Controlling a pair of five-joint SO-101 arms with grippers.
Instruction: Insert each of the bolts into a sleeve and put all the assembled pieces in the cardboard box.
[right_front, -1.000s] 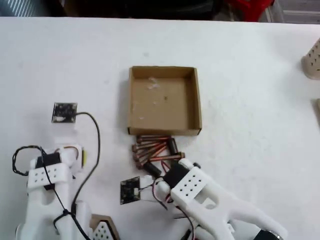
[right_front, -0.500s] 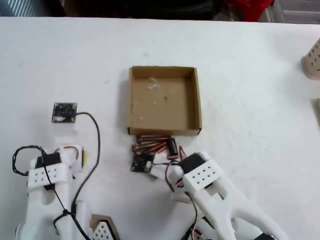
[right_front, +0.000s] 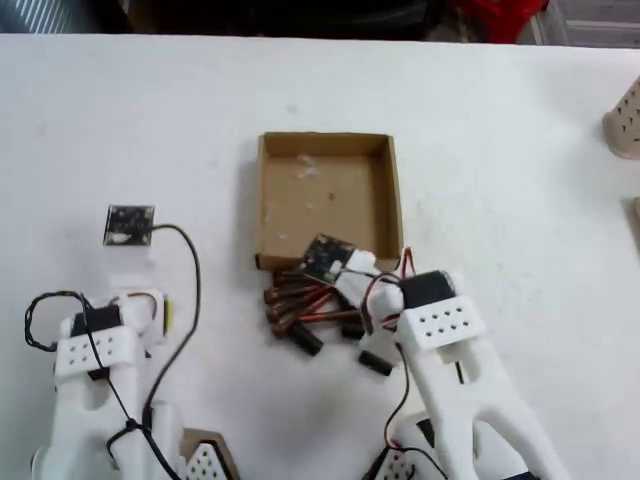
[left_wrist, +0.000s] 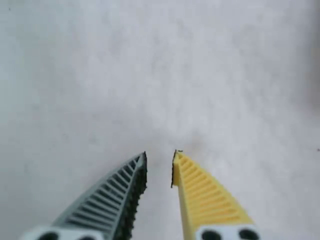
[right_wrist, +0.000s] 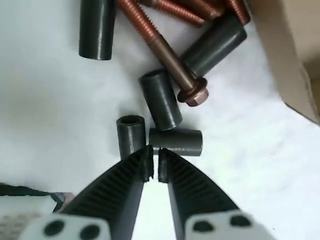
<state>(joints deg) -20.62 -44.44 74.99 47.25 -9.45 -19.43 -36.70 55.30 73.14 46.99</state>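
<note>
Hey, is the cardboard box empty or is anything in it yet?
Empty: the cardboard box shows bare floor in the high view, while the bolts and sleeves lie on the table outside it.

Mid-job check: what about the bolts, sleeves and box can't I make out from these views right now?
High view: the right arm's camera board covers part of the bolts and the near rim of the cardboard box; no bolt count possible.
Right wrist view: the picture's edge cuts off the bolts' threaded ends, one sleeve and most of the box.
</note>
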